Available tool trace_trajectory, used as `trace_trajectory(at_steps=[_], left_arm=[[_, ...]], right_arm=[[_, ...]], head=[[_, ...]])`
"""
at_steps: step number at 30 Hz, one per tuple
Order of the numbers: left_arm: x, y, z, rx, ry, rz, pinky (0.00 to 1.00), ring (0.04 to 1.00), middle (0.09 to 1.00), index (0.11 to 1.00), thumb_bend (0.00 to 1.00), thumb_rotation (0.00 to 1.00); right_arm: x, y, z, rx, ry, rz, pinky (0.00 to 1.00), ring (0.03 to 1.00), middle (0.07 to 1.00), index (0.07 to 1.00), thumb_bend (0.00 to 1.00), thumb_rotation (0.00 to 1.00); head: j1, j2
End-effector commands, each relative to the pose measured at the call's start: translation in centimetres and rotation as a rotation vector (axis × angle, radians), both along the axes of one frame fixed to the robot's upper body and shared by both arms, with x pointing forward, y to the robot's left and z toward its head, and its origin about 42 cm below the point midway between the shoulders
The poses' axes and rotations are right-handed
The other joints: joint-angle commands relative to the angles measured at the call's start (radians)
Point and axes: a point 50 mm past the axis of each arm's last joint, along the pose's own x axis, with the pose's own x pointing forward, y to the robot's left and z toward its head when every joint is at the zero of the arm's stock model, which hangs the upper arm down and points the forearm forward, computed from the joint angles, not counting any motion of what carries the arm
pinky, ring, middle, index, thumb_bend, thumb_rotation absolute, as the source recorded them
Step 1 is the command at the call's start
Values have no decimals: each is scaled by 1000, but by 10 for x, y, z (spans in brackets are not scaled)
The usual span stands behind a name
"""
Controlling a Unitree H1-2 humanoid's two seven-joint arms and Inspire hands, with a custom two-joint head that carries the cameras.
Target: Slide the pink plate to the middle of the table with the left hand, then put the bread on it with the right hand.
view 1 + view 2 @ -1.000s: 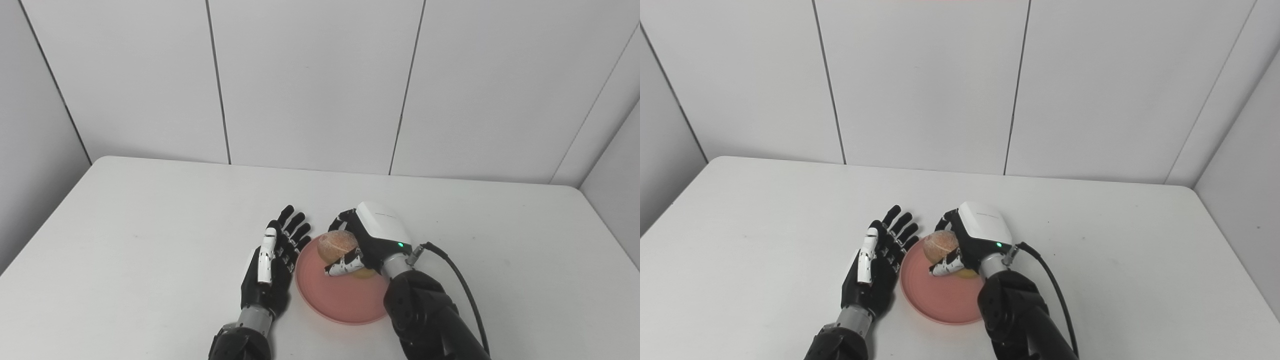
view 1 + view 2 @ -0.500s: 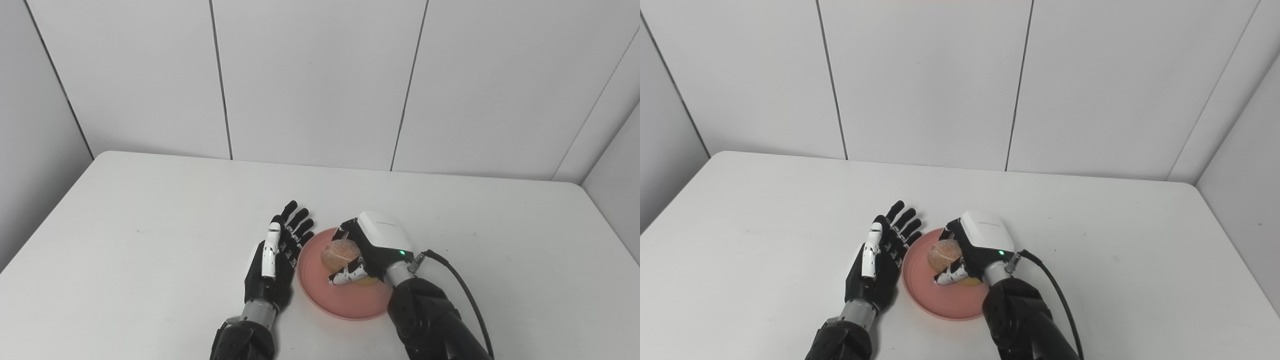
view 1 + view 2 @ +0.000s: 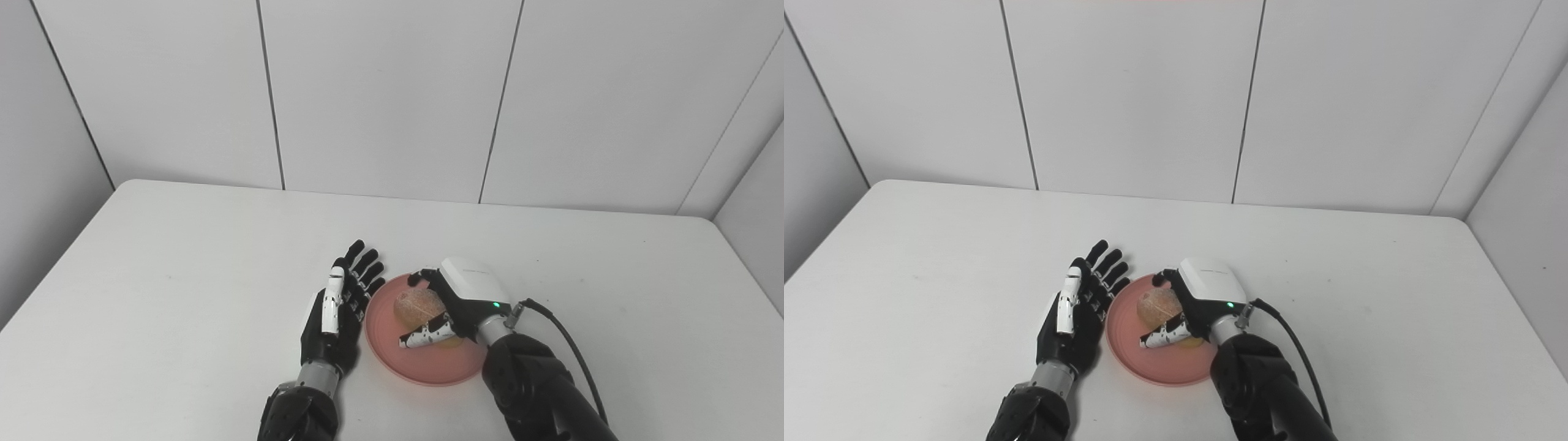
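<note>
Where walls meet: white table (image 3: 184, 257) (bare).

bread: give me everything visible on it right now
The bread is a round, bun-like piece, golden tan with a paler, speckled top and a yellower underside showing near the wrist. It sits low over the inner part of the pink plate, apparently resting on it, though contact underneath is hidden. The right hand is curled around its right side, with the thumb across the front and fingers over the back. The left hand lies open beside the plate, not touching the bread.
</note>
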Motion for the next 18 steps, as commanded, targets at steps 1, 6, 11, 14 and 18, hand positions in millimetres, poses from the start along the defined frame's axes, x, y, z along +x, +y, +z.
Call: trace_trajectory(at_steps=[1, 6, 11, 14, 18], left_arm=[[-10, -3, -21, 5, 108, -7, 902, 912, 915, 908, 394, 1000], [-10, -2, -21, 15, 103, -8, 908, 921, 919, 909, 395, 1000], [-10, -1, -21, 6, 110, -10, 909, 931, 923, 910, 399, 1000], [-10, -1, -20, -9, 114, -12, 912, 934, 924, 909, 399, 1000], [-9, -2, -20, -22, 120, -11, 912, 939, 934, 909, 399, 1000]], right_arm=[[1, 0, 6, -23, 23, 4, 698, 816, 873, 895, 952, 615], [-2, -1, 13, -42, 15, 14, 853, 910, 936, 950, 985, 731], [-5, -1, 28, -37, 4, 40, 854, 920, 945, 965, 1000, 753], [-7, -3, 39, -25, -11, 53, 859, 924, 949, 969, 1000, 767], [-11, -7, 56, 10, -85, 72, 846, 911, 929, 957, 1000, 797]], head=[[0, 1], [-1, 2], [-6, 3], [-6, 2], [-9, 1]])
